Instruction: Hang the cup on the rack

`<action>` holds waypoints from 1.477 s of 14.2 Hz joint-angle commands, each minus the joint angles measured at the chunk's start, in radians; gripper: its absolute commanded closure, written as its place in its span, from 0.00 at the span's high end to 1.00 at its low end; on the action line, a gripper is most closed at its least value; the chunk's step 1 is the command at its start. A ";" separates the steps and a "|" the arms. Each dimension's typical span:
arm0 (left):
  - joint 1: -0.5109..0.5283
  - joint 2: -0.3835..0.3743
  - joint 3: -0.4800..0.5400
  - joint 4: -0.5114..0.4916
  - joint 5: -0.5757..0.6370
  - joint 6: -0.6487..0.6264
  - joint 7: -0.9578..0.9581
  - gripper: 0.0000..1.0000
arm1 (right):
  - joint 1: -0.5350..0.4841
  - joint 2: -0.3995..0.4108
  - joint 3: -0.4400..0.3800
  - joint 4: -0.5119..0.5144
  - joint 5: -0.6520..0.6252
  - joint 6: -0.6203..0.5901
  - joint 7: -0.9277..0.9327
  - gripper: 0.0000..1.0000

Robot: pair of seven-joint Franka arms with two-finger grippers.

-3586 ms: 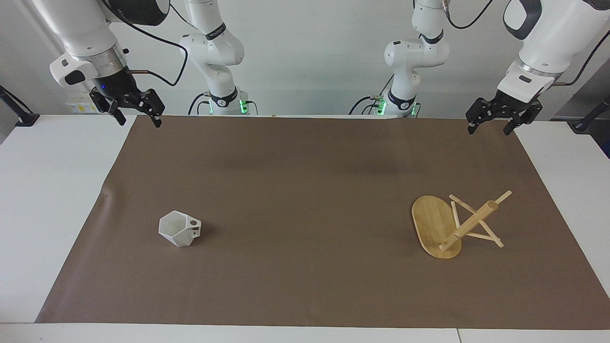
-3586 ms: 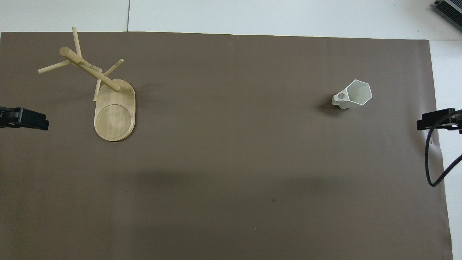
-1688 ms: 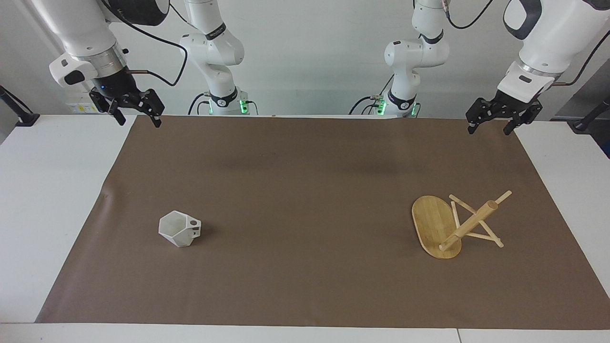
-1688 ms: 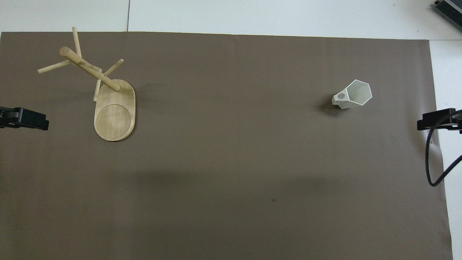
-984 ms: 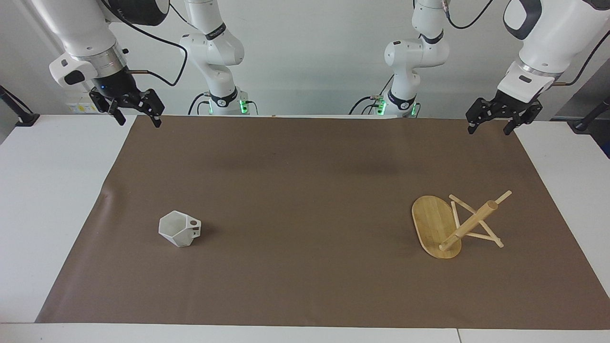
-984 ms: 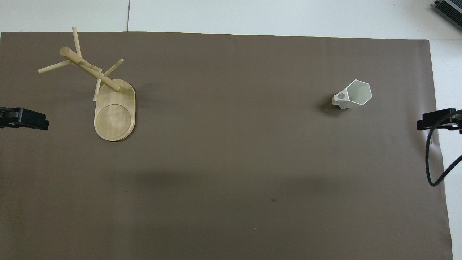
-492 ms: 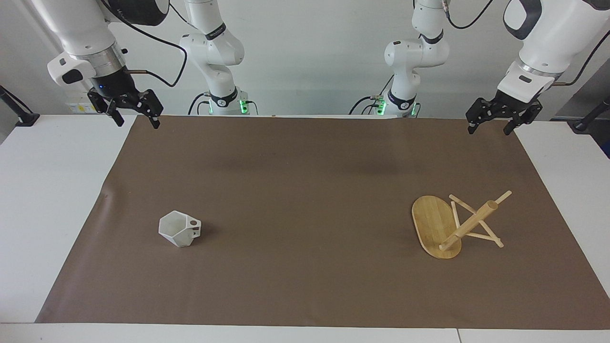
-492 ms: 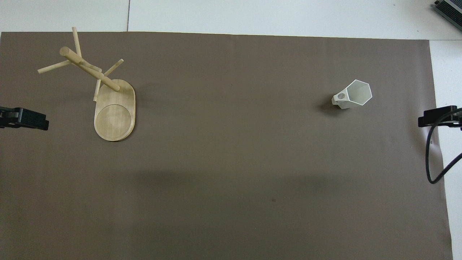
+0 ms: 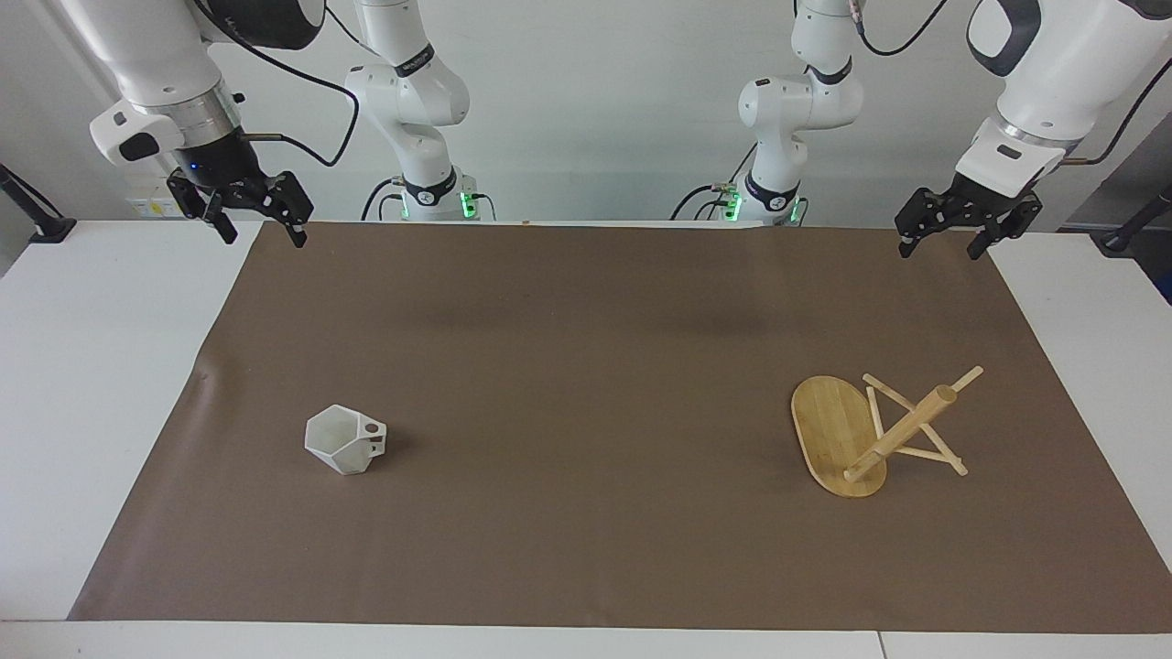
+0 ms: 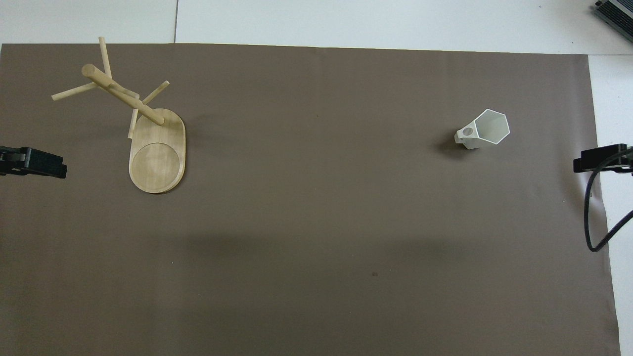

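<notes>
The white faceted cup (image 9: 346, 441) stands on the brown mat toward the right arm's end of the table, its handle tab with the round hole turned toward the table's middle; it also shows in the overhead view (image 10: 482, 129). The bamboo rack (image 9: 902, 430) stands on its oval base toward the left arm's end, bare of cups, and shows in the overhead view (image 10: 123, 94). My right gripper (image 9: 262, 233) is open and empty, raised over the middle of the mat's edge at its end of the table. My left gripper (image 9: 940, 249) is open and empty over the mat near the middle of its opposite edge.
The brown mat (image 9: 586, 366) covers most of the white table (image 9: 82, 366). Between the cup and the rack the mat is bare. A black cable (image 10: 591, 222) hangs by the right gripper at the mat's edge.
The right gripper has shifted slightly. The left arm, cup and rack have not moved.
</notes>
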 commanded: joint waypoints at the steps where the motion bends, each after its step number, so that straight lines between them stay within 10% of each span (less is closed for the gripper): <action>1: 0.008 -0.016 -0.004 -0.014 -0.007 -0.011 -0.005 1.00 | -0.013 -0.018 0.001 -0.053 0.003 0.090 -0.074 1.00; 21: 0.008 -0.016 -0.004 -0.015 -0.007 -0.011 -0.005 1.00 | -0.012 0.335 -0.011 -0.186 0.003 0.656 -0.088 1.00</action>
